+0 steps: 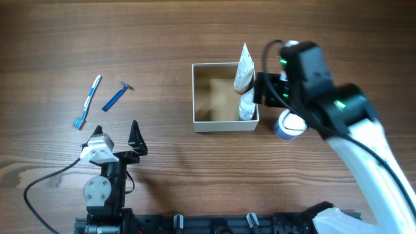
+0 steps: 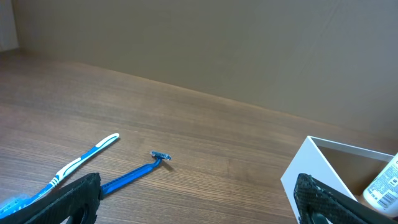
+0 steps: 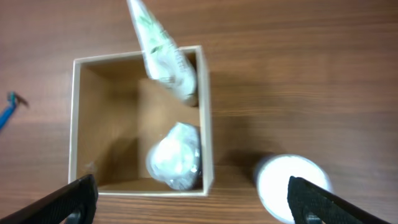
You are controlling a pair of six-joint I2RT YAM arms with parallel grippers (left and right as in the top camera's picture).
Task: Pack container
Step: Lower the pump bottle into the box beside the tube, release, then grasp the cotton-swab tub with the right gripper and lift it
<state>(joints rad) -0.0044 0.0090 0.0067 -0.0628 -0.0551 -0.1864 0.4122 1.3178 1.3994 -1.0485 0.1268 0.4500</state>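
two tubes (image 1: 244, 65) were leaned on the container (image 1: 221, 125) wall facing the right edge of the table (image 1: 162, 39), likely sparing room; right gripper (image 3: 189, 199), above, and left gripper (image 1: 117, 128) were held spread.

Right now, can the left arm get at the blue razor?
Probably yes: the blue razor lies just ahead of the open left fingers, nothing between; the toothbrush lies apart beside it.

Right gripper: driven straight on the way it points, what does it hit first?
Probably the upright white tube standing in the container's corner, between the fingers of the open right gripper; depth is unclear, so the wall might come first.
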